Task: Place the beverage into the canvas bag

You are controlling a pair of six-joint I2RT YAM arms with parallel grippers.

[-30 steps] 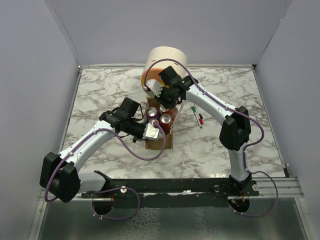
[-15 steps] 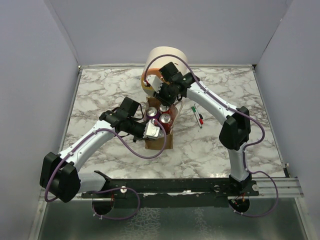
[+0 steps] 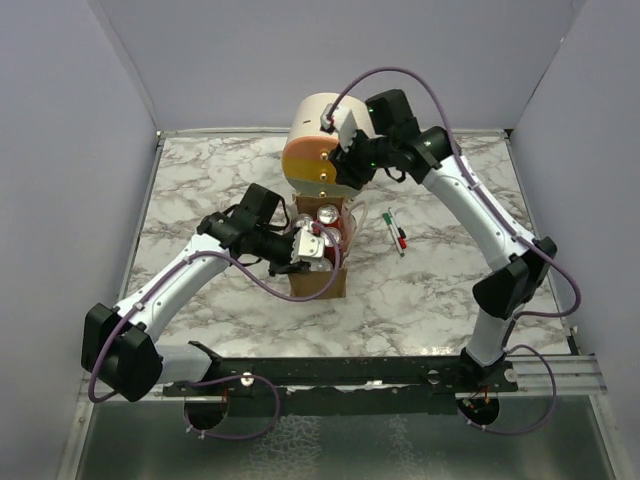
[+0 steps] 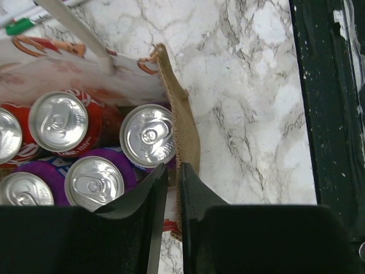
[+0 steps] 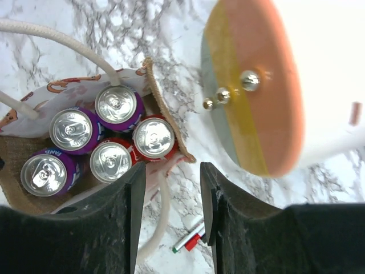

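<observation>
The tan-brown canvas bag (image 3: 322,282) stands mid-table with several red and purple beverage cans (image 3: 326,215) upright inside. My left gripper (image 3: 315,262) is slightly open around the bag's near wall (image 4: 186,134), one finger inside by a purple can (image 4: 149,135) and one outside. My right gripper (image 3: 350,172) is open and empty, raised above and behind the bag beside the cream cylinder. In the right wrist view, the cans (image 5: 153,137) sit in the bag (image 5: 162,105) just left of the open right gripper (image 5: 173,177). A cream cord handle (image 5: 63,43) arches over the bag.
The large cream cylinder with orange-yellow drawer fronts (image 3: 318,150) stands right behind the bag, and it shows close to my right gripper in the right wrist view (image 5: 256,91). Pens (image 3: 393,232) lie on the marble to the right of the bag. A black rail (image 4: 331,103) runs along the table's near edge.
My right gripper has lifted off the cans in the bag and moved up, open and empty. The left gripper has opened slightly around the bag's wall.
</observation>
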